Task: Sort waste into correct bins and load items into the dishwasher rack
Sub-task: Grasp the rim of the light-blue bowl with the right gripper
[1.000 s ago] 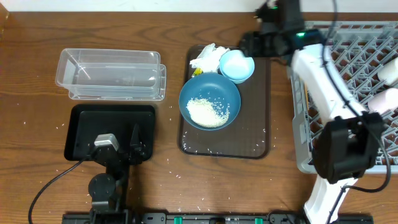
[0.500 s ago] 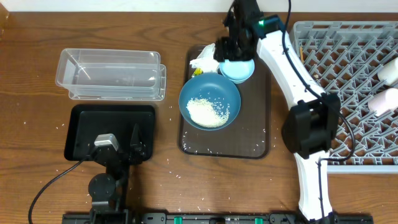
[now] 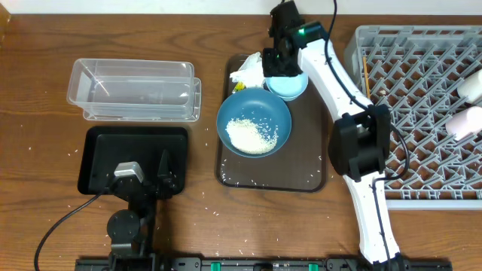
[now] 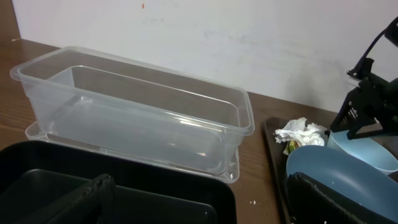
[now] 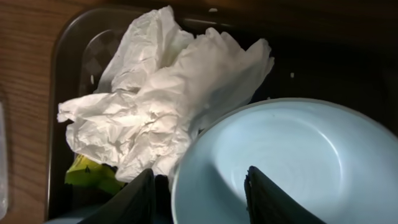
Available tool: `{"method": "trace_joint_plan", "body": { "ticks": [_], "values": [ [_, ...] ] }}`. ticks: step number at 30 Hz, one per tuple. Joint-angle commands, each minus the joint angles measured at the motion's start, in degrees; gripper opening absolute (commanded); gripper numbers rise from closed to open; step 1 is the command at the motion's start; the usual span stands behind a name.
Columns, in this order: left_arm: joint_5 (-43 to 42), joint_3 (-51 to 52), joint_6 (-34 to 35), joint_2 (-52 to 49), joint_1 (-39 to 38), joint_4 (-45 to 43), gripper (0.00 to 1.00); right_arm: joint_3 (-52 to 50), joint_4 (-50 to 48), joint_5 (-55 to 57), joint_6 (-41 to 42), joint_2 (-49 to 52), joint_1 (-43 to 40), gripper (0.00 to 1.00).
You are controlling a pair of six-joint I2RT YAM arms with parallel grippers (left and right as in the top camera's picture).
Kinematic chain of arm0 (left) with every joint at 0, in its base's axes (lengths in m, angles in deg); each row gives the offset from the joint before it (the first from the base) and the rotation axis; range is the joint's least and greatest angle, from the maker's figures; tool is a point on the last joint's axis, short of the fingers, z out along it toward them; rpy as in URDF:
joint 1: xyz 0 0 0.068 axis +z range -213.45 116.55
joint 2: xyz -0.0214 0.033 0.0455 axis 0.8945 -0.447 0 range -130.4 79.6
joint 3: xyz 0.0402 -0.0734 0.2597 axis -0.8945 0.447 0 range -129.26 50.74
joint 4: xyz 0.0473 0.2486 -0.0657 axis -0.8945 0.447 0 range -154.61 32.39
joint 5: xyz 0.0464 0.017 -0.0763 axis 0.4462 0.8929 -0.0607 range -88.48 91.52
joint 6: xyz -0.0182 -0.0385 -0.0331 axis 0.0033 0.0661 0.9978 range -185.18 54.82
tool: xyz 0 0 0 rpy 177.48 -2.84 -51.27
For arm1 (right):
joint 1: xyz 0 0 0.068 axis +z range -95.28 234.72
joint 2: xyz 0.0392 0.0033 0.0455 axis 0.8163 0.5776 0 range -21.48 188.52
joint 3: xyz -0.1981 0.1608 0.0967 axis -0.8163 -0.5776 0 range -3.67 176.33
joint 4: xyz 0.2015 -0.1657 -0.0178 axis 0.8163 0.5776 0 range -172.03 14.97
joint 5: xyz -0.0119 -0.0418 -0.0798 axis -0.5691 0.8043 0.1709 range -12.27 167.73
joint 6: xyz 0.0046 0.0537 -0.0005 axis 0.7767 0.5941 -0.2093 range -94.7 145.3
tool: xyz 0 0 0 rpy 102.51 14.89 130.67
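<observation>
My right gripper is down over the small light-blue dish on the brown tray, open, its jaws straddling the dish's left rim: one finger outside, the other inside. The crumpled napkin lies just left of the dish, with a yellow wrapper scrap under it. The dark-blue bowl holds rice. My left gripper rests open over the black tray. The clear container stands behind it.
The grey rack at the right holds a white cup and a pink cup. The brown serving tray carries the bowl and dish. Rice grains are scattered on that tray and on the table near it.
My right arm has swung left from beside the rack to the light-blue dish and come down on its rim, jaws narrowing. The left arm has not moved.
</observation>
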Motion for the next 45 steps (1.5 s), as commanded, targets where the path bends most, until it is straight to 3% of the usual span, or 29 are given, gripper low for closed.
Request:
{"method": "trace_joint_plan", "body": {
  "ticks": [1,12,16,31,40,45],
  "values": [
    [-0.1,0.9,-0.8,0.4,0.0,2.1,0.91,-0.9,-0.3,4.3,2.5,-0.1,2.6,0.43],
    [-0.1,0.9,-0.8,0.4,0.0,2.1,0.91,-2.3,-0.4,12.3,3.1,-0.1,4.9,0.4],
    [-0.1,0.9,-0.8,0.4,0.0,2.1,0.91,-2.3,-0.4,12.5,3.5,0.0,5.0,0.32],
    [-0.1,0.9,-0.8,0.4,0.0,2.1,0.91,-2.3,0.2,12.3,4.5,1.3,5.0,0.18],
    [-0.1,0.9,-0.8,0.4,0.0,2.1,0.91,-2.7,0.6,12.5,4.5,1.9,5.0,0.16],
    [-0.1,0.9,-0.8,0.4,0.0,2.1,0.91,-2.6,0.5,12.5,4.5,2.1,5.0,0.1]
  ]
}}
